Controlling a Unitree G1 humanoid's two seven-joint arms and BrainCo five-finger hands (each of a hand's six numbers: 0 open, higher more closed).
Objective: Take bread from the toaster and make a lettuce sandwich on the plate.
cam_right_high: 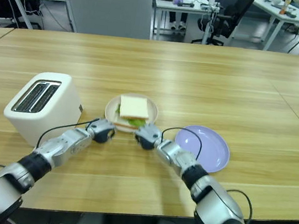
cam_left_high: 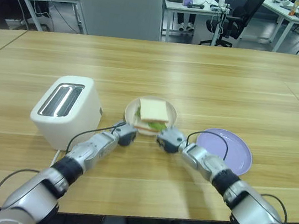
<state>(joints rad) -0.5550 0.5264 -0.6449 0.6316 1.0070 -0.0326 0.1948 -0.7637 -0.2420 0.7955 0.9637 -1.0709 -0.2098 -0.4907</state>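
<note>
A white toaster stands at the left of the wooden table, its slots showing no bread. To its right a cream plate holds a sandwich: a pale bread slice on top, green lettuce at its near edge, another slice beneath. My left hand rests on the table just before the plate's near left rim, fingers curled, holding nothing. My right hand lies at the plate's near right rim, fingers curled too, also holding nothing.
A purple plate with nothing on it lies right of my right hand. Black cables run along both forearms. Beyond the table's far edge stand office desks and chairs; wide bare tabletop stretches behind the toaster and the plates.
</note>
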